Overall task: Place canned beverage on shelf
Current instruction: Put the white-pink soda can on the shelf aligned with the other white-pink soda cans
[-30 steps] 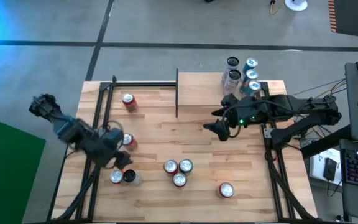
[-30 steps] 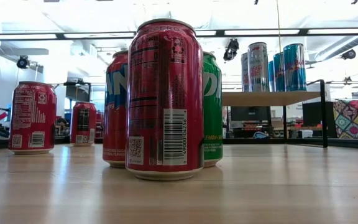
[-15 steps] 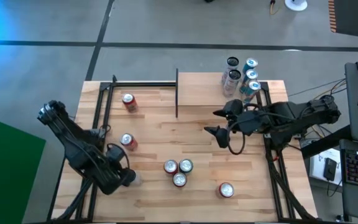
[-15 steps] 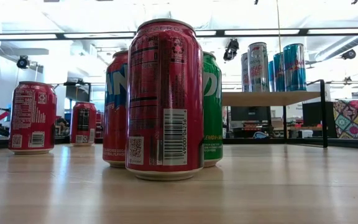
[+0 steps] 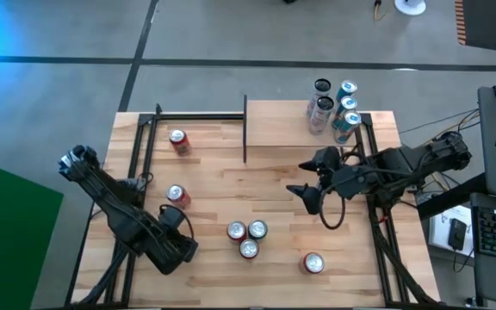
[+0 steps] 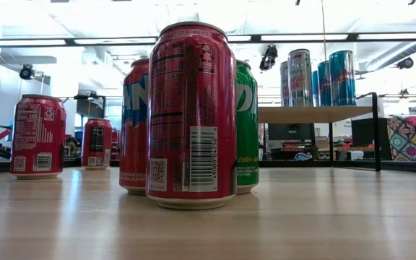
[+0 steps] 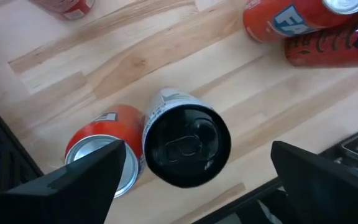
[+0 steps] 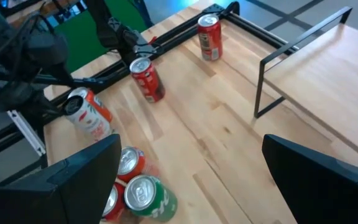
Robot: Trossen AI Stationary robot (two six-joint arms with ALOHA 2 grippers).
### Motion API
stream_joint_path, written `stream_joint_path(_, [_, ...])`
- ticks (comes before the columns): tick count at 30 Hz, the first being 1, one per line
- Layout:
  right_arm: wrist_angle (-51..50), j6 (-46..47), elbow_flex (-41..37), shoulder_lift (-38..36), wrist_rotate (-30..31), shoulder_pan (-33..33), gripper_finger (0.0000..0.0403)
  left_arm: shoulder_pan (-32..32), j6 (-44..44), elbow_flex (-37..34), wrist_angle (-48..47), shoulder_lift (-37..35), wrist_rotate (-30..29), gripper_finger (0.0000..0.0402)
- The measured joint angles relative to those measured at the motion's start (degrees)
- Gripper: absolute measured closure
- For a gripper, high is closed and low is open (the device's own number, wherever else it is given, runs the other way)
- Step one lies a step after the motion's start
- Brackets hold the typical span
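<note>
The black-topped can (image 7: 186, 145) stands upright on the table (image 5: 274, 181) near its front left corner, right under my left claw (image 7: 191, 171). My fingers (image 7: 82, 177) are spread wide, one on each side of it, and neither touches it, so the claw is released and holds nothing. A red can (image 7: 101, 149) with a silver top stands touching the black-topped one. From above, my left arm hides both of them, and the claw (image 5: 172, 248) sits low over that corner.

The shelf (image 5: 304, 129) stands at the back right of the table, a pale board on thin black legs. Five tall cans (image 5: 332, 105) are grouped at its far right end. In the level view they stand upright on the board (image 6: 313, 113), silver and blue.

My right claw (image 5: 308, 182) hangs over the table just in front of the shelf, fingers apart, empty. Its camera looks across the wood toward my other arm.

Three cans (image 5: 246, 237) stand bunched together at the front middle of the table, two red and one green, touching one another. A lone red can (image 5: 313, 263) stands to their right, near the front edge. Another red can (image 5: 176, 195) stands left of centre, and one more (image 5: 177, 139) stands at the back left beside the black frame rail (image 5: 198, 115).
</note>
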Motion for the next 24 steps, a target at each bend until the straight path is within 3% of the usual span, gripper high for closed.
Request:
stream_joint_path(12, [0.0,1.3,0.0,0.0,2.9,1.0,0.0023,0.1,-0.4,-2.1,0.2,3.9,3.0,0.0055])
stream_joint_path(24, [0.0,1.3,0.0,0.0,3.6,0.9,0.0024,3.1,10.3,-3.6,3.9,3.7,1.7,0.0147])
